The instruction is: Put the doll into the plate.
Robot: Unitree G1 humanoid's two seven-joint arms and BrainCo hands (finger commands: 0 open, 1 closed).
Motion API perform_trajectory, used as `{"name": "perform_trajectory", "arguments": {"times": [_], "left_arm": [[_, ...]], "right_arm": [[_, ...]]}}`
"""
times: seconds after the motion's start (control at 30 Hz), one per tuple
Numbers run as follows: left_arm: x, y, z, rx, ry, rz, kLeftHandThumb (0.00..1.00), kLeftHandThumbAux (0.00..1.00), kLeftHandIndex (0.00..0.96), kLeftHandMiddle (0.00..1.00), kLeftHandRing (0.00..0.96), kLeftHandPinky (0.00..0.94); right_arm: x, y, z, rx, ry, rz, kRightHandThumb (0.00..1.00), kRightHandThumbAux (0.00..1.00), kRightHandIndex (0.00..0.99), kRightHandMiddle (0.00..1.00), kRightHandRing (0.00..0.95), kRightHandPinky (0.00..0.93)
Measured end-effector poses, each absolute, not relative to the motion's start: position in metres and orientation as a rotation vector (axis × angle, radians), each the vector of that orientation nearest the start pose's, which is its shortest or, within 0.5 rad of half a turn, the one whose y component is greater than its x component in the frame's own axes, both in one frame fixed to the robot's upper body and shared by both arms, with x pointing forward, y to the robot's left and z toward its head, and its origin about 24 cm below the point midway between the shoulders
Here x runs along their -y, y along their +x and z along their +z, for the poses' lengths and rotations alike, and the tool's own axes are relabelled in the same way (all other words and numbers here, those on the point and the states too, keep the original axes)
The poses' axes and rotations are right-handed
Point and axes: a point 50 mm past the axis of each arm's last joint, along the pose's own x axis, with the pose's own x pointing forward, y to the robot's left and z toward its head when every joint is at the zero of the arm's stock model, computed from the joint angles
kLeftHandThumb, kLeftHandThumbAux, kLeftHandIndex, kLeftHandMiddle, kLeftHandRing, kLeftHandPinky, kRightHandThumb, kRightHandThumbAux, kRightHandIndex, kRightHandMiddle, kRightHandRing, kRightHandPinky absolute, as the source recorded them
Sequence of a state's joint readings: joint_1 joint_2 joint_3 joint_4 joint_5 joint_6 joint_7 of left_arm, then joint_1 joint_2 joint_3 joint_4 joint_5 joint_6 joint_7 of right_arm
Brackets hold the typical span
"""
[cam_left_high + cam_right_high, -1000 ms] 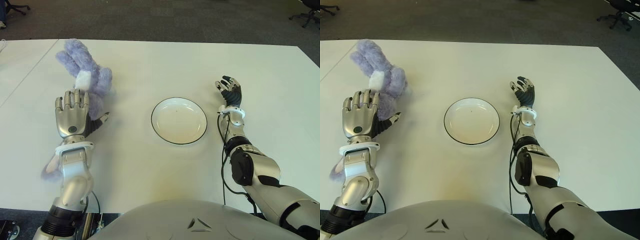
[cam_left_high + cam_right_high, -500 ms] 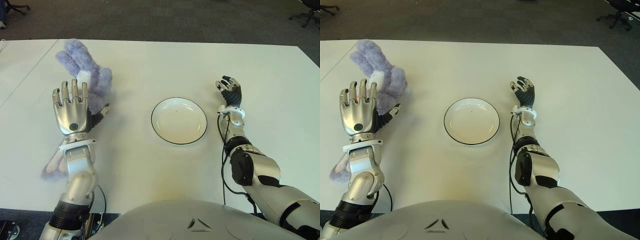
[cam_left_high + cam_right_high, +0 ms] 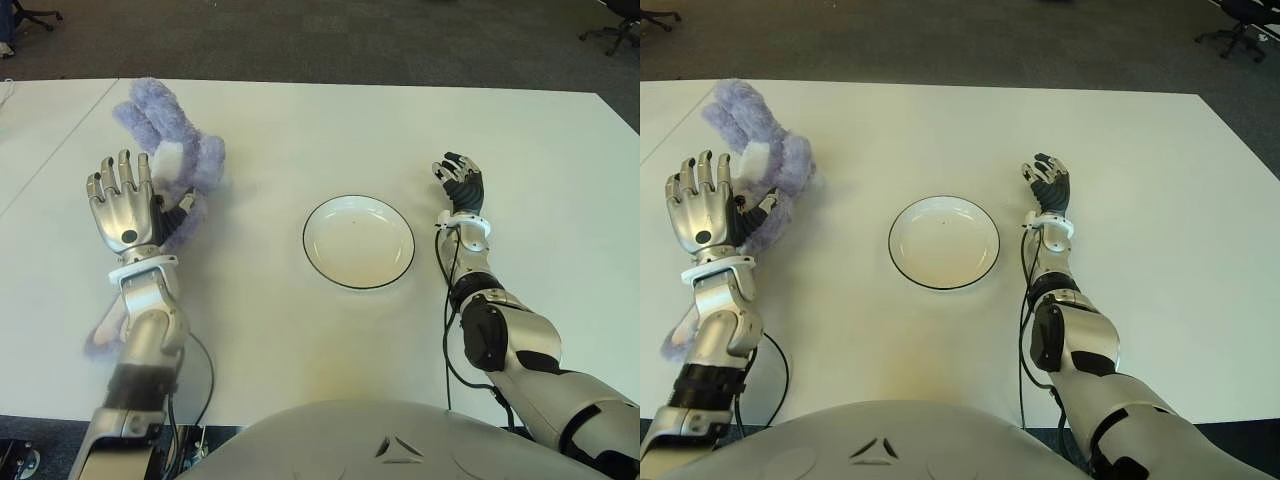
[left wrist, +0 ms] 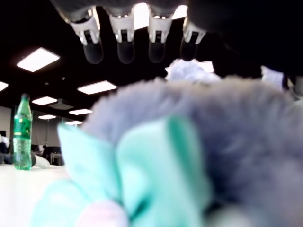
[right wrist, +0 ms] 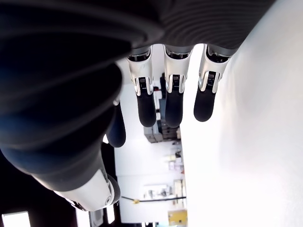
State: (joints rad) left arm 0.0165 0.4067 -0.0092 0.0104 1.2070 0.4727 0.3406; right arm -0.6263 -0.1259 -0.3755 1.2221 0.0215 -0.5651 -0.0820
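Observation:
The doll (image 3: 178, 152) is a purple plush rabbit lying at the table's left side; its lower end (image 3: 98, 336) shows beside my left forearm. My left hand (image 3: 122, 203) is raised over the doll's body with fingers spread, holding nothing. In the left wrist view the doll's fur and teal bow (image 4: 156, 165) fill the frame just below the straight fingertips (image 4: 125, 51). The white plate (image 3: 358, 241), black-rimmed and with nothing in it, sits at the table's middle. My right hand (image 3: 458, 183) shows to the right of the plate, fingers (image 5: 147, 106) relaxed and holding nothing.
The white table (image 3: 300, 130) stretches wide around the plate. A seam (image 3: 55, 150) runs along its left part. Dark carpet (image 3: 300, 40) lies past the far edge, with office chairs (image 3: 610, 30) at the corners. A green bottle (image 4: 22, 135) shows far off in the left wrist view.
My left hand has shifted left and a little farther away along the doll, its fingers staying spread. The doll, the plate and the right hand have not moved.

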Motion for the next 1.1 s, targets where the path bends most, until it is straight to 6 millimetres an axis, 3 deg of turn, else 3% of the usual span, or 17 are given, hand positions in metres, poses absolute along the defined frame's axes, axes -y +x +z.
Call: {"name": "perform_trajectory", "arguments": {"times": [0.37,0.77,0.97,1.1], "left_arm": [[-0.279,0.266,0.063,-0.178,1.616,0.592,0.279,0.118,0.000,0.000,0.000,0.001],[-0.285,0.279,0.058,-0.230,1.597,0.559,0.304,0.114,0.000,0.000,0.000,0.021],[-0.283,0.289,0.053,-0.259,1.581,0.511,0.321,0.149,0.000,0.000,0.000,0.097],[-0.281,0.302,0.053,-0.270,1.540,0.474,0.340,0.178,0.000,0.000,0.000,0.216]], "right_arm": [[0.208,0.331,0.009,-0.032,0.087,-0.309,0.402,0.824,0.316,0.184,0.166,0.192],[0.208,0.331,0.009,-0.032,0.087,-0.310,0.416,0.822,0.323,0.191,0.176,0.210],[0.209,0.330,0.008,-0.035,0.087,-0.312,0.433,0.818,0.325,0.194,0.178,0.211],[0.209,0.331,0.008,-0.036,0.087,-0.313,0.413,0.817,0.324,0.198,0.181,0.213]]}}
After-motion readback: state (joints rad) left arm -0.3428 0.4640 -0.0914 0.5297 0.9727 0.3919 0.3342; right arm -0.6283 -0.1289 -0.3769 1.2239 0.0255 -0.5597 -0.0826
